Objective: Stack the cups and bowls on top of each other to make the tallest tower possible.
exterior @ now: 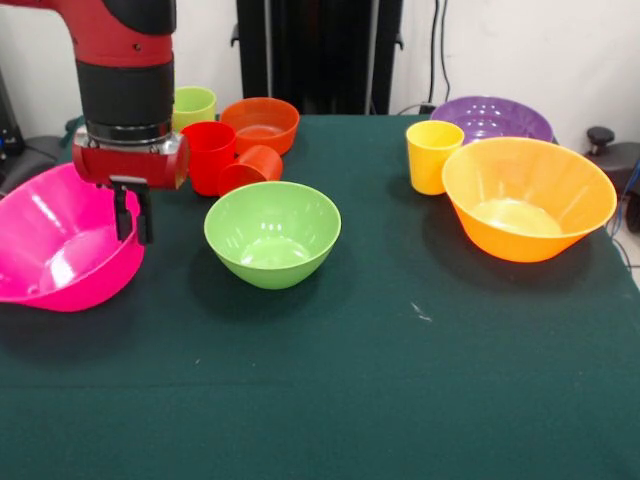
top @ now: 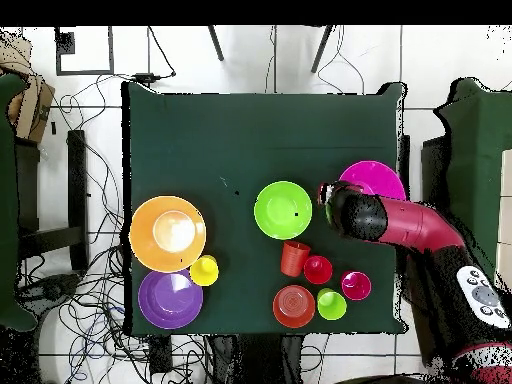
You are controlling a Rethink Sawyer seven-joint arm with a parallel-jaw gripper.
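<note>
Pincer (exterior: 132,212) of the red-and-black arm (top: 400,222) hangs with its two dark fingers close together and between them the rim of the large pink bowl (exterior: 55,245), which sits tilted at one edge of the green surface (exterior: 400,380). Just beside it stands the medium green bowl (exterior: 272,232), upright and apart from the pink one; no tower is built. Behind the green bowl, an orange cup (exterior: 252,167) lies on its side touching an upright red cup (exterior: 208,155), with a lime green cup (exterior: 194,105) and the small orange-red bowl (exterior: 261,123) farther back. A crimson cup (top: 355,285) shows only from overhead. Well apart across the surface, the orange-yellow bowl (exterior: 528,198) stands beside a yellow cup (exterior: 432,155) and the purple bowl (exterior: 492,118).
</note>
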